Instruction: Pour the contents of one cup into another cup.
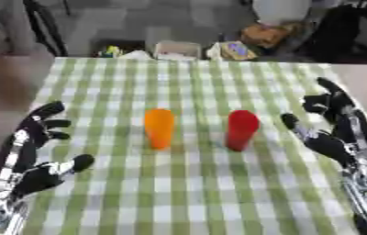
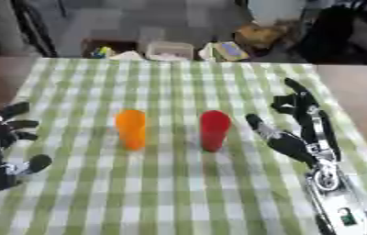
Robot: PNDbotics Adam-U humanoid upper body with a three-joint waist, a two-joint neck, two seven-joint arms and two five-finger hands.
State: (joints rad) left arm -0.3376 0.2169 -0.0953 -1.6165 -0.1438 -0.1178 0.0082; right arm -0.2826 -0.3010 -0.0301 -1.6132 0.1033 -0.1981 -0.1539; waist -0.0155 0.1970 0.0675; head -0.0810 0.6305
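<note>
An orange cup and a red cup stand upright side by side in the middle of the green checked tablecloth. My right hand is open just right of the red cup, thumb pointing toward it, not touching. My left hand is held open above the table's left edge, well apart from the orange cup. I cannot see into either cup.
Beyond the table's far edge lie a white box and several small colourful items on the floor. A dark chair stands at the upper right. Bare cloth lies in front of the cups.
</note>
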